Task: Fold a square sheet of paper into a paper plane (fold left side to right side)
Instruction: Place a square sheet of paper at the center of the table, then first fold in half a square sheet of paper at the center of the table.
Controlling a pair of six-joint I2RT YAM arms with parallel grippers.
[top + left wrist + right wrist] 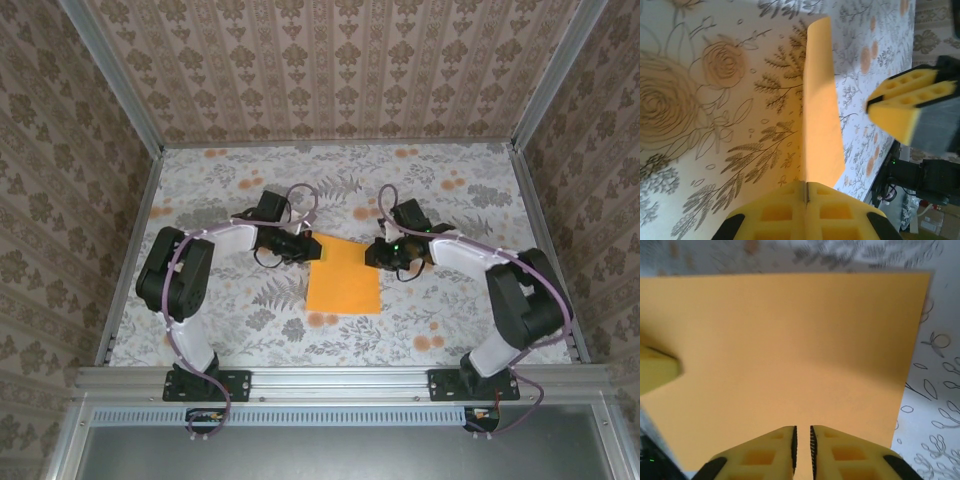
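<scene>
Nearest the camera, in front of the square sheet of paper (342,277), an aluminium rail (340,382) runs along the table edge. Both arm bases are bolted to it, one to the near left of the sheet and one to the near right.

Past that is the table (250,310), covered in a pale cloth printed with grey leaves and little orange blossoms. Looks flat and tidy around the sheet.

The sheet is plain bright orange and sits about mid-table, between the two arms. It's still basically a square, no plane shape to it.

The left gripper (308,247) is at the sheet's far left corner. In its wrist view the left gripper (805,192) has its pads pressed together with the sheet (820,115) edge caught between them, so it's clamped on the paper. That side looks lifted off the cloth.

The right gripper (372,255) is at the sheet's far right side. From its own camera the right gripper (802,432) is all but closed, just a thin dark slit between the pads, sitting over the sheet (790,350). No paper is pinched in there.

Beyond the sheet the cloth runs to the back wall (340,70). It has brownish damask-stripe wallpaper, same on both side walls, with metal frame posts (110,75) in the corners.
</scene>
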